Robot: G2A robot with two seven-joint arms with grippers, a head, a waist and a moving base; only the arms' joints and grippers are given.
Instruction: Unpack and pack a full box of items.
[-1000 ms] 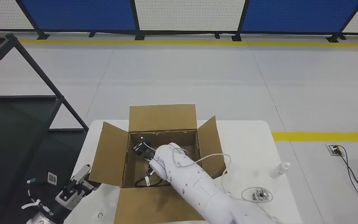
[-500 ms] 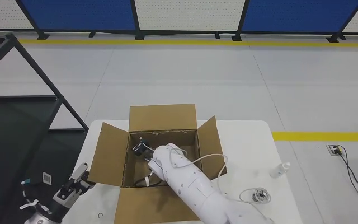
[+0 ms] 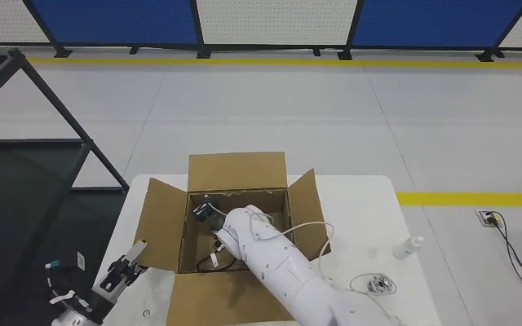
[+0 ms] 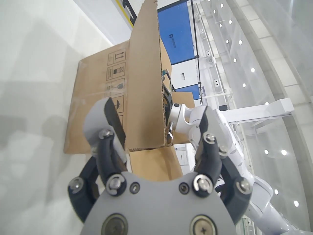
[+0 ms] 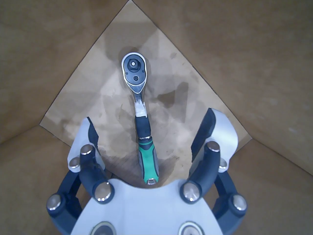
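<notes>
Where the ratchet wrench [image 5: 140, 113] lies: flat on the floor of the box [image 3: 236, 171], with its steel head towards one inner corner and its green and black handle towards the right gripper.
Wrench edges: bare cardboard floor shows on both sides of the shaft and around the head. The head is near the corner walls but apart from them.
Right gripper [image 5: 150, 124]: down inside the box, above the wrench. The fingers are spread wide and hold nothing. The handle end lies in line between them, and neither pad touches it.
Right arm [image 3: 269, 261]: crosses the near edge of the box and takes up much of the opening in the top view.
Box: upright on the table [image 3: 359, 204]. All four flaps are folded outward, the back one and the side ones angled up.
Left gripper [image 4: 157, 114]: outside the box, at the near corner of the left flap. The fingers are wide apart with the near corner of the flap between the pads. The flap's edge runs up between them in the left wrist view; I cannot tell whether it touches them.
Table room: bare white top to the right of the box, up to a small white bottle [image 3: 408, 246] and a small round part with a looped cable [image 3: 377, 285], both well apart from the box.
Left margin: a narrow strip of table, then a black rack [image 3: 33, 204] beside it.
Beyond: open floor up to the blue partition panels [image 3: 114, 20].
</notes>
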